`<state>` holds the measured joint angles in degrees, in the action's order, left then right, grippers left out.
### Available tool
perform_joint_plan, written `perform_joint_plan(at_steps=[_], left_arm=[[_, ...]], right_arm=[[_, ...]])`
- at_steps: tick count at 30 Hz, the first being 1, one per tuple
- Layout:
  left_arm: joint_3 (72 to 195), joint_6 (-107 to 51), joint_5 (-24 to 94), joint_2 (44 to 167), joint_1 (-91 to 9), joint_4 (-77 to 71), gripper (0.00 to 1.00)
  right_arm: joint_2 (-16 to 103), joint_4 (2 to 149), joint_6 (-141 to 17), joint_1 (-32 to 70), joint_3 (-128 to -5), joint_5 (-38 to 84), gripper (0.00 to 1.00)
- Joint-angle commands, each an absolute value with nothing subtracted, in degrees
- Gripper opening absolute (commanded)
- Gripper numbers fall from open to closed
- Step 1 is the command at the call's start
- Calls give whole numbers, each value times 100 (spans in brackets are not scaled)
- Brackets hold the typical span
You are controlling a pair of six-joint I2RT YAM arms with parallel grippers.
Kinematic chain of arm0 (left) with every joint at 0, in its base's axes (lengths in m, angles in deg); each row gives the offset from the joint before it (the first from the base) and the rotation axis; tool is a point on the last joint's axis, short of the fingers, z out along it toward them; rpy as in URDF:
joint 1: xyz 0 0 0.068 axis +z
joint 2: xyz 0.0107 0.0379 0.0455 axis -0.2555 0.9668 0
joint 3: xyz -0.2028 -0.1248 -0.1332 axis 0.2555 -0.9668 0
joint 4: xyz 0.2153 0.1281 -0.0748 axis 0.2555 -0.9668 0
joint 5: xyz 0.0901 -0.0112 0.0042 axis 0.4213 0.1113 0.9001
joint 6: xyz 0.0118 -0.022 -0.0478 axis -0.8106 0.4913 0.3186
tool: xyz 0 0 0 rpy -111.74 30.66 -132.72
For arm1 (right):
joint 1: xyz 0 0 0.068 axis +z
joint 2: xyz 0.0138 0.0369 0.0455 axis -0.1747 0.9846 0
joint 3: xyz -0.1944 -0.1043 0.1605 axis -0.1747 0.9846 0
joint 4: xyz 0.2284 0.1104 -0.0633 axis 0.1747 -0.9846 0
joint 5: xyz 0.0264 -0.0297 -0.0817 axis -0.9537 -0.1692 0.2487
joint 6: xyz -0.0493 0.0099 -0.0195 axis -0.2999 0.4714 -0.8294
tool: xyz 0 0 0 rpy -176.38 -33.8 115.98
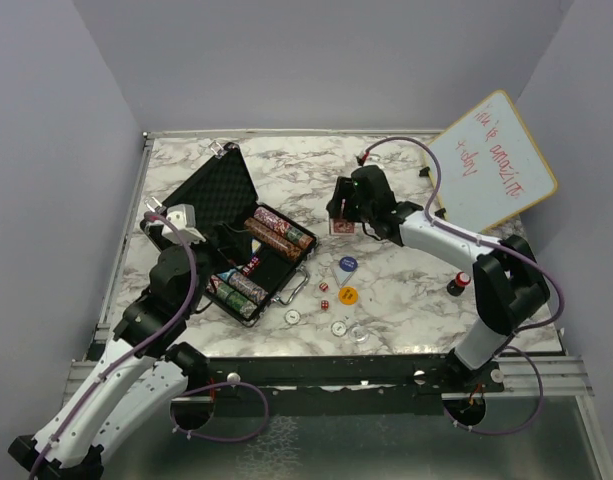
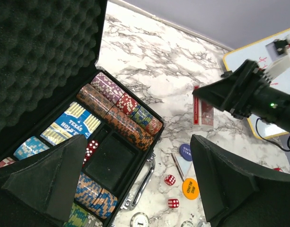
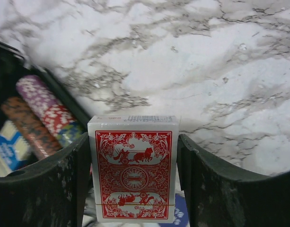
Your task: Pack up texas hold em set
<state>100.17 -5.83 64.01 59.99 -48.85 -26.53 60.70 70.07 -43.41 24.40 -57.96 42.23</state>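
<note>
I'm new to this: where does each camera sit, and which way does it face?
Top: above and behind the robot, looking down on the table; left arm and right arm show.
Left wrist: on the left arm, looking into the open case; the open left gripper shows.
Right wrist: on the right arm, facing the red card deck held in the right gripper.
Shared: both wrist views catch that deck and the chips.

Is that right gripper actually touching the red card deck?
Touching. The right wrist view shows both fingers flush against the sides of the red card deck, with no gap.
</note>
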Motion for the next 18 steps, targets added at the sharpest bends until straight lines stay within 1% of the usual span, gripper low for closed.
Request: perform_joint_plan(at_steps=[1, 3, 7, 10, 12, 15, 18], left_arm=[[9951, -608, 5931, 6214, -4882, -2459, 99], [9834, -480, 5590, 6339, -4882, -2314, 98], [9159, 25, 4545, 6620, -4888, -1365, 94], [8608, 421, 3989, 6831, -4890, -392, 92], [8249, 541, 3772, 6958, -4891, 291, 89], [7955, 632, 3614, 7170, -4891, 843, 83], [7863, 667, 3537, 7289, -4888, 1067, 82]], right_arm=[[5605, 7693, -2525, 2796, -5417, 4510, 51], [5428, 7838, -1770, 3021, -5167, 4653, 51], [4959, 8683, -371, 3553, -4390, 5008, 51], [4843, 8795, 516, 3726, -4197, 4797, 51], [4856, 8685, 877, 3789, -4248, 4561, 51], [4852, 8480, 1489, 3881, -4252, 4413, 52], [4907, 8361, 2039, 3919, -4199, 4246, 51]])
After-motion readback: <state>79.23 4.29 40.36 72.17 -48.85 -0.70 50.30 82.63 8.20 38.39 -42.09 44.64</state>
